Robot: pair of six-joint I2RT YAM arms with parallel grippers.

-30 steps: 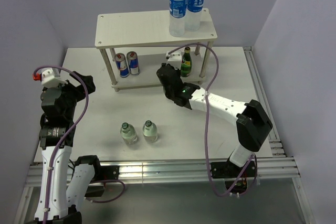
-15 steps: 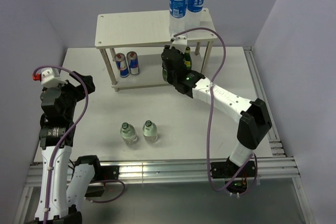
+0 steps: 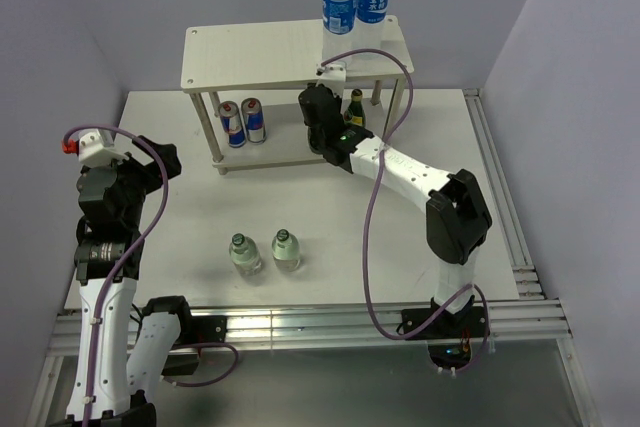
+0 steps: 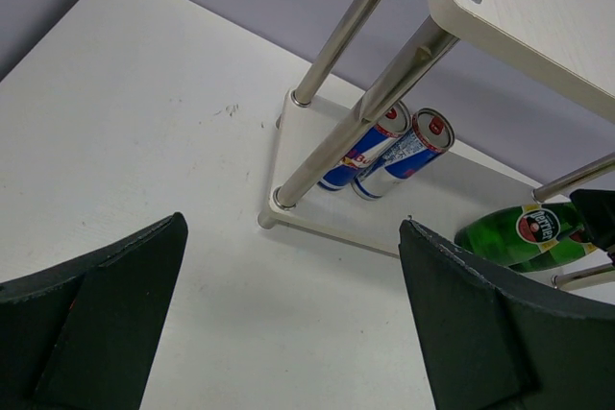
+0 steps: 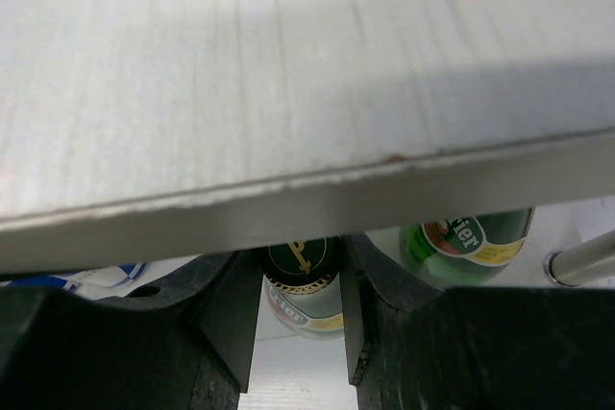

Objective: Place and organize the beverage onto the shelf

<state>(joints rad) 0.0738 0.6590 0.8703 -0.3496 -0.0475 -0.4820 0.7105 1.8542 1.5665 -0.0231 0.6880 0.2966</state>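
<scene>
The shelf (image 3: 260, 52) stands at the back of the table. Two blue-labelled water bottles (image 3: 352, 17) stand on its top board. Two Red Bull cans (image 3: 242, 122) stand on its lower board (image 4: 307, 127). My right gripper (image 3: 320, 115) reaches under the top board (image 5: 288, 74) and is shut on the neck of a green Perrier bottle (image 5: 303, 285). A second green bottle (image 5: 471, 237) stands just right of it and shows in the top view (image 3: 354, 109). My left gripper (image 4: 293, 228) (image 3: 160, 160) is open and empty, left of the shelf.
Two small clear bottles with green caps (image 3: 243, 254) (image 3: 286, 249) stand side by side on the table near the front. Shelf legs (image 4: 351, 21) rise between my left gripper and the cans. A metal rail (image 3: 500, 197) runs along the table's right edge.
My right gripper has carried the green bottle from in front of the shelf back and up, in under the top board. The left arm has not moved.
</scene>
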